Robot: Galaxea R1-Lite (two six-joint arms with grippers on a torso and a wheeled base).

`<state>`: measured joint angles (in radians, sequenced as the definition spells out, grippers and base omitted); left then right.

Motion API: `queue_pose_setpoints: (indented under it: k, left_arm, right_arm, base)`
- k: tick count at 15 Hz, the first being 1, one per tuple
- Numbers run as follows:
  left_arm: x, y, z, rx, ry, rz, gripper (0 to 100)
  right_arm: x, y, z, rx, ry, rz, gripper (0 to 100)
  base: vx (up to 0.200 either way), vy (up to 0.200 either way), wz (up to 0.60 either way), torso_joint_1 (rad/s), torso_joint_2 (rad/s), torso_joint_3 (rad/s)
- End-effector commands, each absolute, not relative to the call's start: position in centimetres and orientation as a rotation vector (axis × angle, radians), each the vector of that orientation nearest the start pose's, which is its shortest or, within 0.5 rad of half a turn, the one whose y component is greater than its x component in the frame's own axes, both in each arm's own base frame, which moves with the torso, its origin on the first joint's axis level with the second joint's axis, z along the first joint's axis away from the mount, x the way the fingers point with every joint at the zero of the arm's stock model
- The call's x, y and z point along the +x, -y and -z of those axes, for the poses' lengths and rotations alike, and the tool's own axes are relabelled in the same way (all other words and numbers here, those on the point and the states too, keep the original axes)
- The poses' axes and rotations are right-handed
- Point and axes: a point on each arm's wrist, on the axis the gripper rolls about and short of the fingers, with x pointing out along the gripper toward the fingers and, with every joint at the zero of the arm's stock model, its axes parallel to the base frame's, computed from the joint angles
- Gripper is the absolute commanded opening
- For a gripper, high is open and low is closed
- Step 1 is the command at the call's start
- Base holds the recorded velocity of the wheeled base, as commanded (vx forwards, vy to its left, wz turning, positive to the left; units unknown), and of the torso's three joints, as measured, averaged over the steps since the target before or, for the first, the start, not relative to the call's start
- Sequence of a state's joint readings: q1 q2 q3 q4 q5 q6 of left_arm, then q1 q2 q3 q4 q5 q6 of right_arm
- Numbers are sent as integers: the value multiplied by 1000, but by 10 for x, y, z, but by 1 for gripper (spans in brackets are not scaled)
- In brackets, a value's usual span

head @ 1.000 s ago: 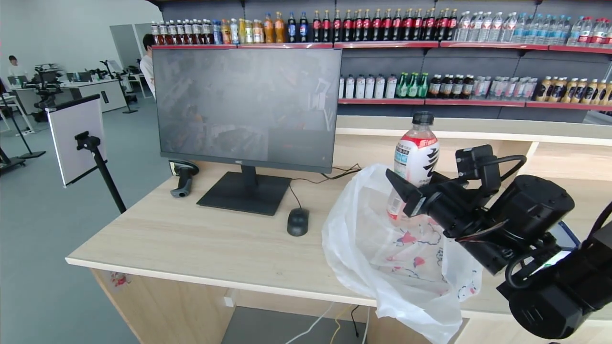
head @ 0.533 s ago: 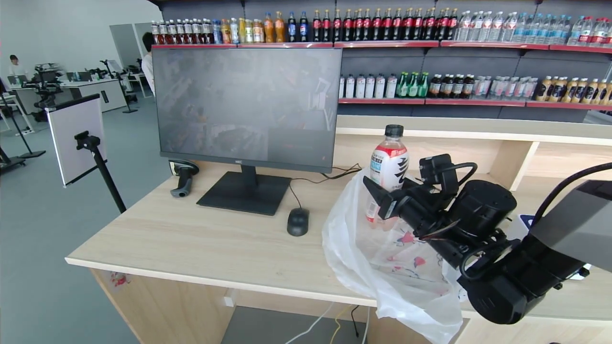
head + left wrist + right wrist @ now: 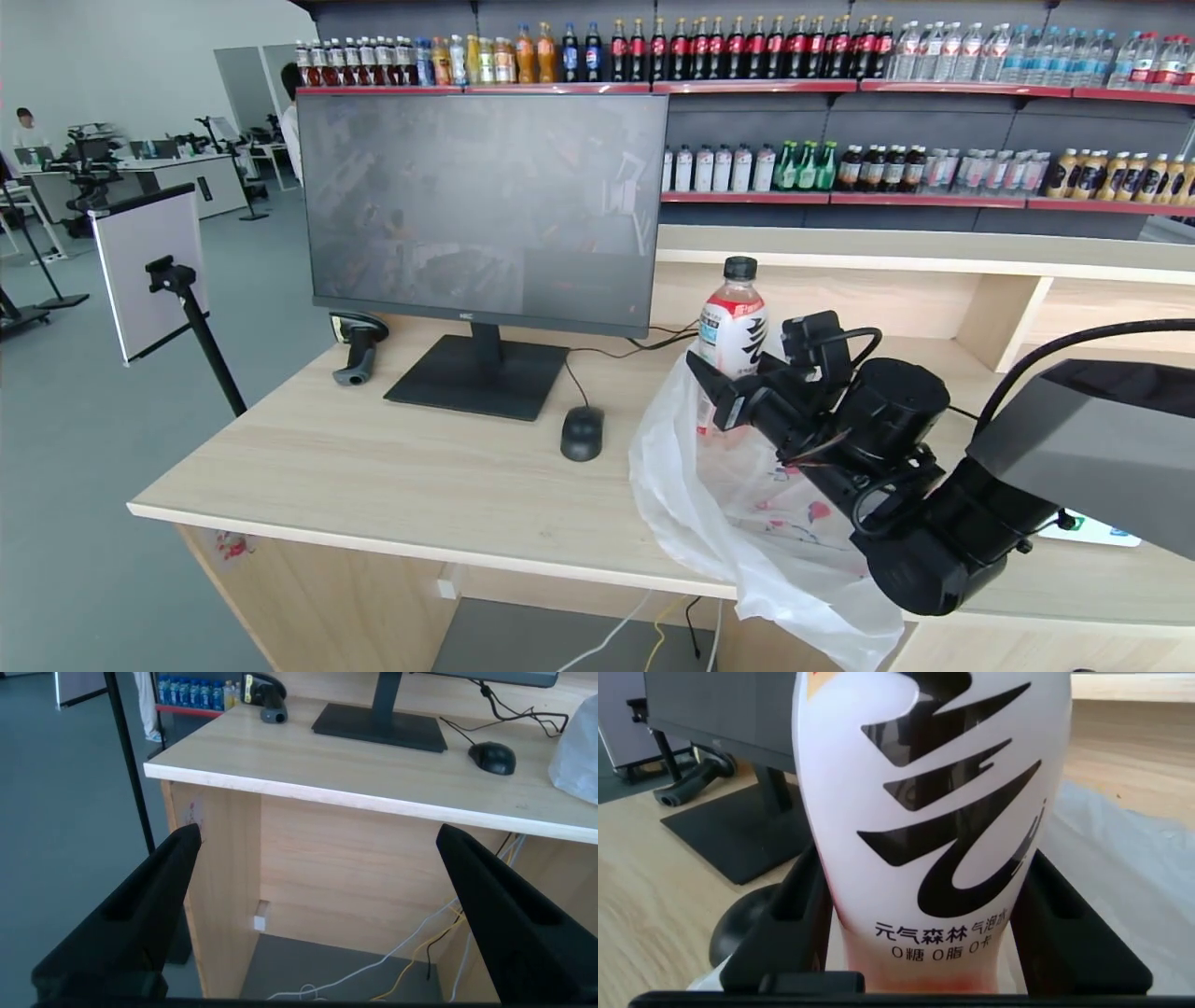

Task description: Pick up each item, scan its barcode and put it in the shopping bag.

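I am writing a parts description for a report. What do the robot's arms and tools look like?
The right arm is black, built of round drum-shaped joints, with a grey angular cover. A small black camera box sits on its wrist, with a looped black cable. The right tool and the left tool have flat black fingers.

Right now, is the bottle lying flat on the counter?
No, the right hand holds the bottle upright, cap on top.

All three views share the desk (image 3: 373,467), head from above

Shop: drink shelves (image 3: 840,89), checkout counter (image 3: 392,467)
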<state>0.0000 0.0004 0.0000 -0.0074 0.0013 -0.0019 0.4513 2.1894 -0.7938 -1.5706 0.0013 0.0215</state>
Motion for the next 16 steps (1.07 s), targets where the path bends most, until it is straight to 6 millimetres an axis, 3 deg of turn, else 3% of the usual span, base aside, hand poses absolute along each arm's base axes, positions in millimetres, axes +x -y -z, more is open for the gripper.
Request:
queue_pose_setpoints:
  k: [1,16]
  left_arm:
    - [-23,0,-76,-2,8,-2,100]
    - [-23,0,-76,-3,8,-2,100]
  right_arm:
    - [345,-168,-95,57,150,-455,0]
    - [334,-165,-87,41,100,-462,0]
  base:
    - [0,0,0,0,0,0]
    - [0,0,0,0,0,0]
